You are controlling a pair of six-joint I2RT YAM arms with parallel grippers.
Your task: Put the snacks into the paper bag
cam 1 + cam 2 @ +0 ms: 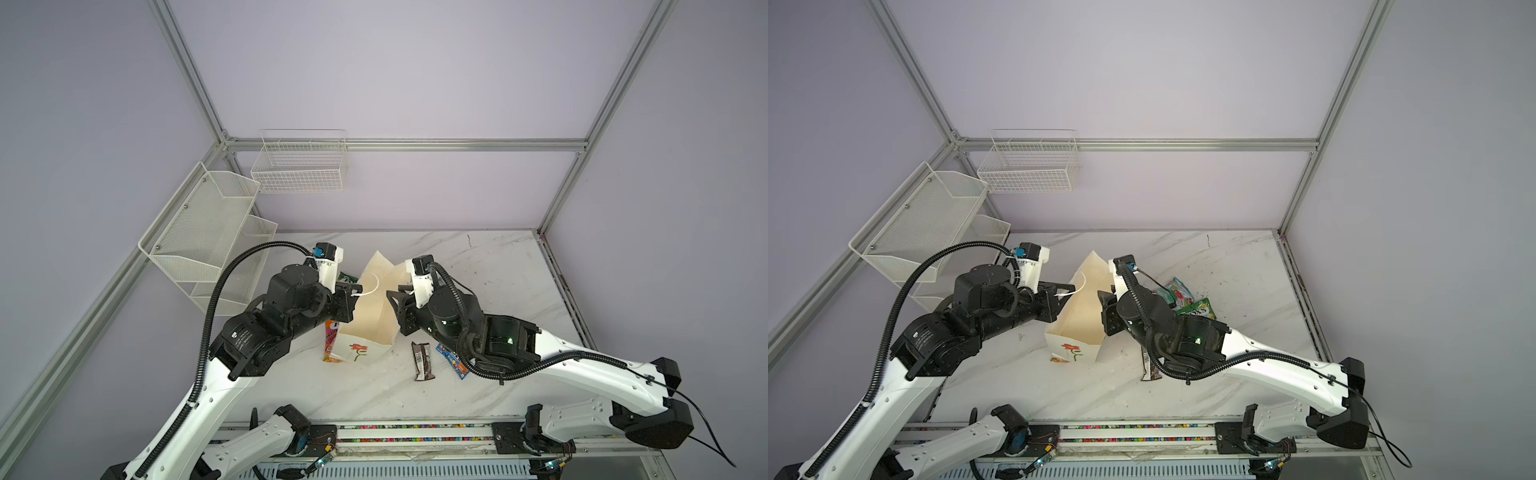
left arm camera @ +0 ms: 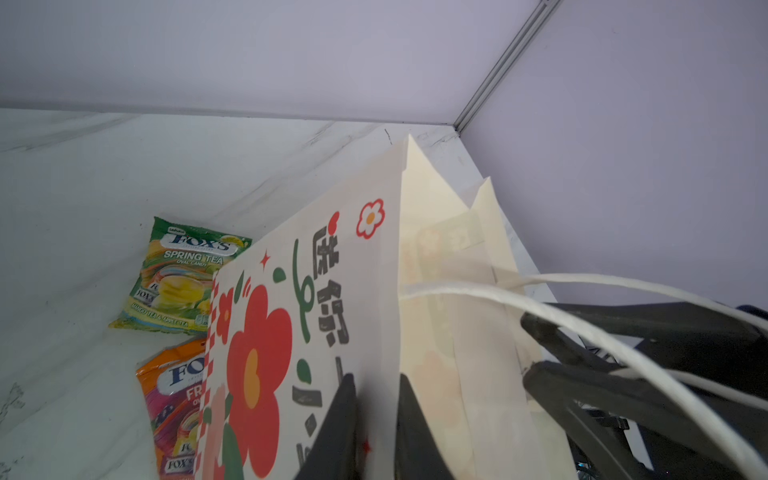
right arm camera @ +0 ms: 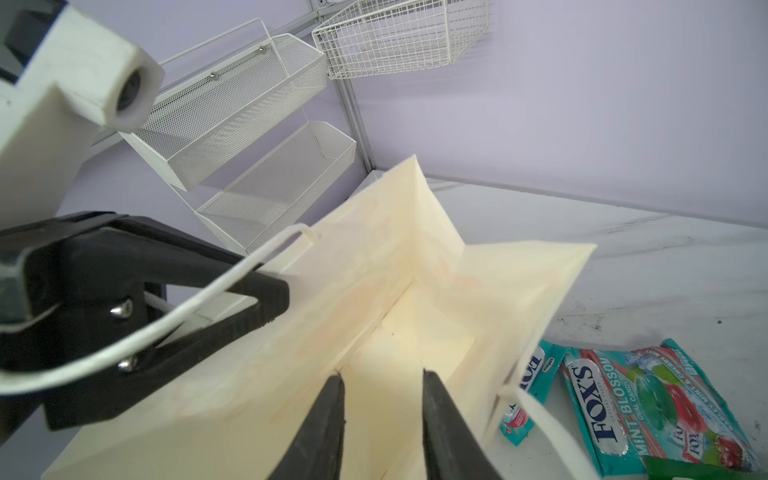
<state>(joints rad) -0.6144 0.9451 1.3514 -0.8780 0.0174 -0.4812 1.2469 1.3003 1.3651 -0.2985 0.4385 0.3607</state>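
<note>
paper bag (image 1: 353, 349) upright on the tabletop (image 1: 498, 266), mouth open, no snack visible inside. left gripper (image 2: 376, 386): jaws slightly apart astride the bag's wall, cord handle (image 2: 540, 307) draped over it. right gripper (image 3: 384, 395): jaws apart, empty, over the mouth. likely next pick: teal fox's mint blossom pouch (image 3: 648, 407), flat just outside the wall beside the right gripper. dark brown bar (image 1: 423, 360) lies on the near side of that gripper, lengthwise toward the arm bases.

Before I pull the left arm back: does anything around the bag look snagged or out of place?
Yes. One white cord handle of the paper bag is draped over the left gripper, whose jaws straddle the bag's wall. Retreating could drag or tip the bag. Otherwise it stands upright, open, apparently empty.
</note>
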